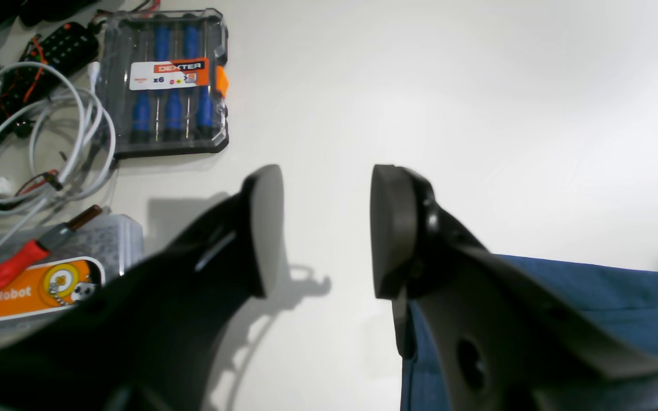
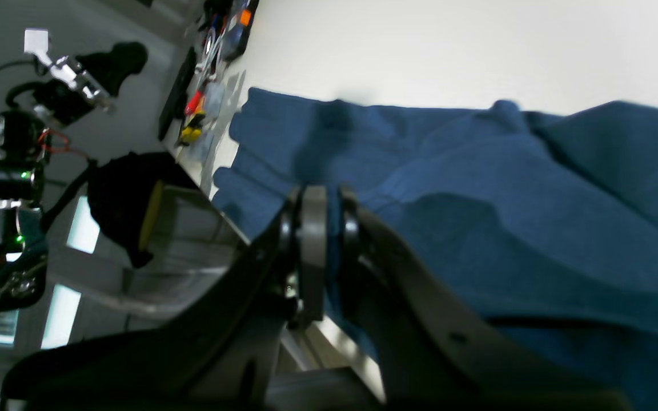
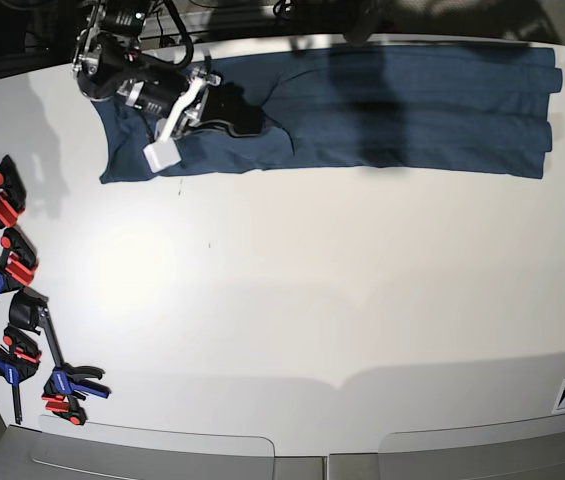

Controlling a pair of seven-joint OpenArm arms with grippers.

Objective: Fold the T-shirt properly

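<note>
currently the t-shirt (image 3: 402, 110) lies as a long folded band along the counter (image 3: 292, 300) far edge; right tool (image 2: 323, 251) hovers over its end, left tool (image 1: 326, 228) stands apart, empty. crosswise folds remain.

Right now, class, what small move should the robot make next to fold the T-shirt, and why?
Probably bring the open left gripper onto the T-shirt edge beside it and close: the right gripper already is above its end, while the left hovers over bare table.

A broad white table (image 3: 292, 300) under bright overhead light, blue-and-red clamps (image 3: 7, 265) along one edge, a screwdriver case (image 1: 166, 83) and coiled white cables (image 1: 37, 142) at another.
</note>
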